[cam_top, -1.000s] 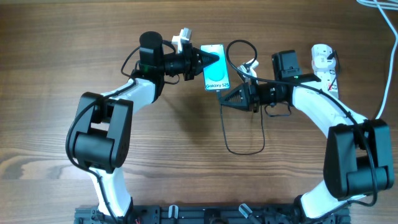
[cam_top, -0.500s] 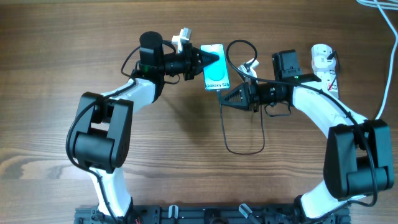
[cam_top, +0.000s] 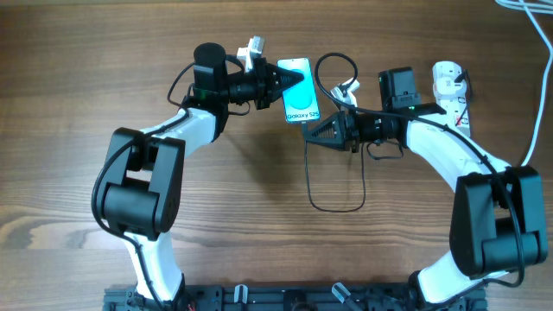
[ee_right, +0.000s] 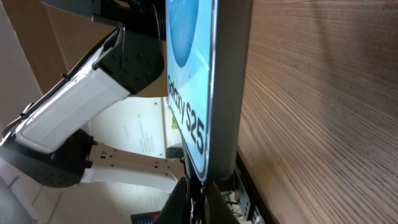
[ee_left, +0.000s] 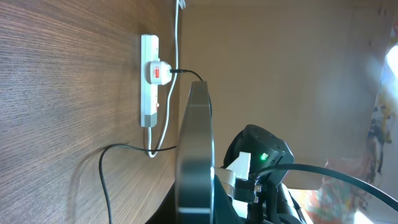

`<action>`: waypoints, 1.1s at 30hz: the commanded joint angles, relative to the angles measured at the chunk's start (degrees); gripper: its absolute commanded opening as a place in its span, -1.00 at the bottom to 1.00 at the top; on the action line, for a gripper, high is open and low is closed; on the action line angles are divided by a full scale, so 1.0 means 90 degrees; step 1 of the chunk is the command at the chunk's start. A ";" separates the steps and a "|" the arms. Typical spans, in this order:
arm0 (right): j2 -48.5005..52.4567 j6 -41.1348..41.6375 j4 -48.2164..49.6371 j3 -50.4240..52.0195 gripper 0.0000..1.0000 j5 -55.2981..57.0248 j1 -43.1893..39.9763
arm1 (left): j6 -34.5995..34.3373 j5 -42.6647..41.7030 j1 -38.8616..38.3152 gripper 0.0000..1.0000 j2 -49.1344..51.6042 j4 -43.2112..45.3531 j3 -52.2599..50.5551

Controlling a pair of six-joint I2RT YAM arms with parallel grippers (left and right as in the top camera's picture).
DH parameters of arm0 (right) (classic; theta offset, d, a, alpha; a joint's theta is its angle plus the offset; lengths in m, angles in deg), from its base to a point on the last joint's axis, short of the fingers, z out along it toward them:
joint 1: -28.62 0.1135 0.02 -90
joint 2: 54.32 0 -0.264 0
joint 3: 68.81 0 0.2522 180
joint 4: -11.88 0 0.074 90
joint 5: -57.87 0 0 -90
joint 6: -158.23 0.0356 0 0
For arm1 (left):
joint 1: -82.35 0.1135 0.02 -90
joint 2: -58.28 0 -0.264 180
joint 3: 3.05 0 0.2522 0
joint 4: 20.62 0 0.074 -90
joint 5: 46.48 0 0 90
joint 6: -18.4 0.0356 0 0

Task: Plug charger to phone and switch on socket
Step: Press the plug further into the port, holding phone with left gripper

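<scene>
Two grippers meet at a phone [cam_top: 300, 104] above a wooden table [cam_top: 259, 225].
Nearest, the black charger [cam_top: 310, 177] loops across the table. Beyond it, the right gripper [cam_top: 308, 136] pinches the charger's plug end at the phone's lower edge. The left gripper [cam_top: 294, 83] is clamped on the phone's left edge. The white socket [cam_top: 453, 93] lies far right, well apart.

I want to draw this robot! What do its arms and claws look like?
The left arm and right arm have smooth white shells with chunky black joints. Near the wrists loop thin black cables. The left claw and right claw are black and pointy, like triangles. A tiny green light glows on the right arm.
</scene>
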 commanded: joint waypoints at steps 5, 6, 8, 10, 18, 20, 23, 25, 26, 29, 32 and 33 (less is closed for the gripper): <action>-0.0109 0.0046 0.0158 -0.0063 -0.91 0.0498 -0.0097 | 0.0022 -0.1207 -0.0255 -0.92 0.0027 0.0041 0.0097; -0.0109 0.0046 0.0160 -0.0063 -0.91 0.0498 -0.0097 | 0.0022 -0.1241 -0.0255 -0.92 0.0027 0.0039 0.0097; -0.0109 0.0046 0.0182 -0.0063 -0.92 0.0498 -0.0097 | 0.0022 -0.1290 -0.0255 -0.92 0.0027 0.0039 0.0097; -0.0109 0.0085 0.0231 -0.0063 -0.91 0.0500 -0.0097 | 0.0022 -0.1333 -0.0255 -0.92 0.0027 0.0039 0.0097; -0.0109 0.0634 0.0777 -0.0063 -0.91 0.0525 -0.0097 | 0.0022 -0.1379 -0.0257 -0.92 0.0027 0.0039 0.0097; -0.0109 0.0670 0.0855 -0.0066 -0.91 0.0525 -0.0097 | 0.0022 -0.1401 -0.0257 -0.92 0.0027 0.0036 0.0097; -0.0109 0.0814 0.0950 -0.0066 -0.91 0.0690 -0.0097 | 0.0019 -0.1462 -0.0257 -0.92 0.0027 0.0034 0.0097; -0.0109 0.0816 0.0984 -0.0066 -0.91 0.0763 -0.0097 | 0.0017 -0.1513 -0.0257 -0.92 0.0027 0.0022 0.0097; -0.0109 0.0814 0.0991 -0.0066 -0.91 0.0794 -0.0097 | 0.0017 -0.1523 -0.0257 -0.92 0.0027 -0.0005 0.0097; -0.0109 0.0821 0.1037 -0.0066 -0.91 0.0816 -0.0097 | 0.0017 -0.1562 -0.0257 -0.92 0.0027 -0.0068 0.0097; -0.0109 0.0896 0.1105 -0.0066 -0.92 0.0962 -0.0097 | 0.0017 -0.1564 -0.0265 -0.92 0.0027 -0.0231 0.0097; -0.0109 0.0913 0.1117 -0.0066 -0.91 0.1027 -0.0097 | 0.0017 -0.1566 -0.0274 -0.92 0.0027 -0.0301 0.0097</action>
